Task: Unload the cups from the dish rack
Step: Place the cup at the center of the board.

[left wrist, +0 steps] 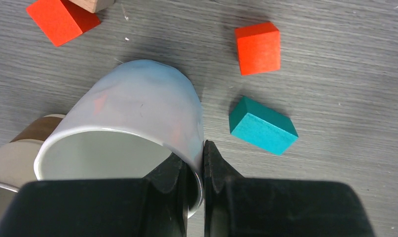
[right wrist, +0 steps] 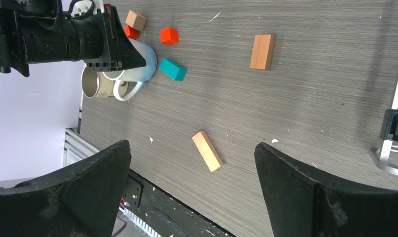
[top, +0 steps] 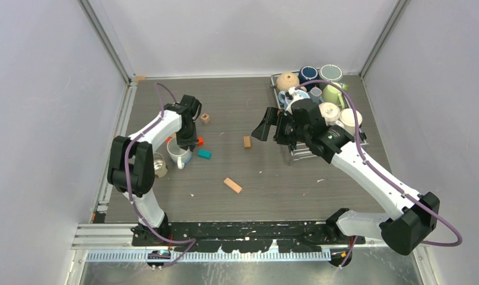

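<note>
We've got the left fingers clamped on the rim of the light blue cup, one inside, one outside; it's at the tabletop's left side, just beside a tan cup. The right fingers hang wide apart, holding nothing, beside the dish rack; more cups crowd it.
</note>
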`<act>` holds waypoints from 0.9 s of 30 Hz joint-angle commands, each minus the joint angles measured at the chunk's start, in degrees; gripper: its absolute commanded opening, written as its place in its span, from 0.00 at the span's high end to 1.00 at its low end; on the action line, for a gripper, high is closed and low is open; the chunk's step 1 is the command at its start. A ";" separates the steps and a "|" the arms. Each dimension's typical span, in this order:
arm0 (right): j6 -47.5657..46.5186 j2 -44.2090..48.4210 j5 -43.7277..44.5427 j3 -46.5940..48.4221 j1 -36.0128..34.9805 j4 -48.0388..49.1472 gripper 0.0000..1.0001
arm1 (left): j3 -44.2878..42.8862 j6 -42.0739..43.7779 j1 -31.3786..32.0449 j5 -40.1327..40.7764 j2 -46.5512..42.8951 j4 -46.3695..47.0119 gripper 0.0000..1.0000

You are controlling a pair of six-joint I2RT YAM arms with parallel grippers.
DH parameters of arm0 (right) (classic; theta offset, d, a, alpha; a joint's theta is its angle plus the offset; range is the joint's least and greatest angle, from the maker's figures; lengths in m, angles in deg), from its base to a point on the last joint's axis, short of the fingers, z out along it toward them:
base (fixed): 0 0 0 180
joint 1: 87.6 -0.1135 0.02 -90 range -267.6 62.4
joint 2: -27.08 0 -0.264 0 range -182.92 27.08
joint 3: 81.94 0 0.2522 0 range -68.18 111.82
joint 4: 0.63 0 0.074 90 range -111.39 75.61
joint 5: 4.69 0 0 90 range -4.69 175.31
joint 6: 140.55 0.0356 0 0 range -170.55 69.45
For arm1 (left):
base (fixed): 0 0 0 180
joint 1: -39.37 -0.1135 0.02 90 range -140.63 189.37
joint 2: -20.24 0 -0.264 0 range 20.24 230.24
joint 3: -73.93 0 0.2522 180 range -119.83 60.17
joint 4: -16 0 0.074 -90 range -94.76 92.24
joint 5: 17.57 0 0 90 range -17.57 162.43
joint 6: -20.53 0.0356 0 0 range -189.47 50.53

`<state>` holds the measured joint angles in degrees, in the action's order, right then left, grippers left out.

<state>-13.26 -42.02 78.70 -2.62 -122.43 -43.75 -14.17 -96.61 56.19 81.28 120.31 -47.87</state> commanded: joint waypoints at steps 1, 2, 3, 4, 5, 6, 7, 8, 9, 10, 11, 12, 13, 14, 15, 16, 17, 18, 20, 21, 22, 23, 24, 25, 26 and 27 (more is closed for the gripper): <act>-1.08 1.54 1.85 -0.41 -0.10 1.15 0.00 | -2.74 0.84 -0.15 4.07 0.09 0.37 1.00; -1.13 1.42 1.86 -0.47 -0.09 1.15 0.00 | -2.67 0.90 -0.31 4.23 0.24 0.47 1.00; -1.09 1.37 1.82 -0.52 -0.19 1.15 0.00 | -2.65 0.94 -0.55 4.19 0.41 0.53 1.00; -1.04 1.38 1.92 -0.50 -0.18 1.15 0.00 | -2.60 0.94 -0.78 4.09 0.65 0.60 1.00; -1.01 1.39 2.07 -0.67 -0.17 1.28 0.00 | -2.57 1.09 -1.17 4.15 0.77 0.67 1.00; -0.97 1.56 2.17 -0.69 -0.13 1.39 0.00 | -2.57 1.16 -1.49 4.24 0.89 0.78 1.00; -0.96 1.68 2.33 -0.76 -0.15 1.41 0.00 | -2.56 1.27 -1.86 4.14 0.98 0.84 1.00; -0.96 1.75 2.48 -0.78 -0.11 1.37 0.00 | -2.58 1.34 -2.21 3.98 1.08 0.96 1.00; -0.92 1.77 2.55 -0.78 -0.19 1.37 0.00 | -2.62 1.30 -2.49 3.85 1.23 0.97 1.00; -0.93 1.80 2.60 -0.72 -0.10 1.41 0.00 | -2.70 1.30 -2.67 3.59 1.20 1.05 1.00; -0.91 1.83 2.62 -0.70 -0.11 1.34 0.00 | -2.59 1.34 -2.73 3.22 1.22 1.27 1.00; -0.91 1.73 2.64 -0.70 -0.08 1.33 0.00 | -2.62 1.30 -2.75 2.94 1.08 1.33 1.00; -0.91 1.67 2.65 -0.63 -0.15 1.32 0.00 | -2.63 1.34 -2.76 2.57 1.05 1.44 0.97; -0.93 1.57 2.60 -0.56 -0.15 1.21 0.00 | -2.51 1.30 -2.76 2.18 0.94 1.52 0.93; -0.85 1.52 2.65 -0.60 -0.16 1.24 0.00 | -2.49 1.25 -2.75 1.95 0.82 1.55 0.90; -0.76 1.51 2.66 -0.61 -0.14 1.16 0.00 | -2.48 1.21 -2.71 1.85 0.47 1.43 0.88; -0.66 1.58 2.66 -0.67 -0.11 1.25 0.00 | -2.41 1.21 -2.75 1.80 0.13 1.42 0.86; -0.57 1.60 2.66 -0.69 -0.07 1.31 0.00 | -2.41 1.21 -2.76 1.79 -0.22 1.37 0.84; -0.49 1.77 2.74 -0.70 -0.12 1.26 0.00 | -2.55 1.12 -2.75 1.75 -1.09 1.12 0.78; -0.47 1.79 2.78 -0.70 -0.15 1.17 0.00 | -2.68 1.12 -2.76 1.60 -1.56 0.96 0.75; -0.48 1.78 2.83 -0.63 -0.21 1.03 0.00 | -2.77 1.12 -2.76 1.42 -2.03 0.83 0.72; -0.44 1.78 3.02 -0.57 -0.16 0.83 0.00 | -2.88 1.19 -2.76 1.22 -2.50 0.64 0.70; -0.44 1.90 3.20 -0.53 -0.17 0.62 0.00 | -3.05 1.29 -2.76 1.04 -2.87 0.54 0.68; -0.39 2.01 3.53 -0.52 -0.21 0.48 0.00 | -3.10 1.32 -2.75 0.89 -3.39 0.26 0.66; -0.39 2.22 3.80 -0.52 -0.16 0.33 0.00 | -3.12 1.34 -2.76 0.77 -3.92 0.07 0.64; -0.38 2.29 4.01 -0.60 -0.15 0.17 0.00 | -3.22 1.35 -2.76 0.62 -4.47 -0.05 0.62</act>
<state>-13.34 -41.98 80.73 -3.49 -122.43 -43.79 -14.72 -95.89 53.81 82.24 120.72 -47.58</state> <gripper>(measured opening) 0.996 0.353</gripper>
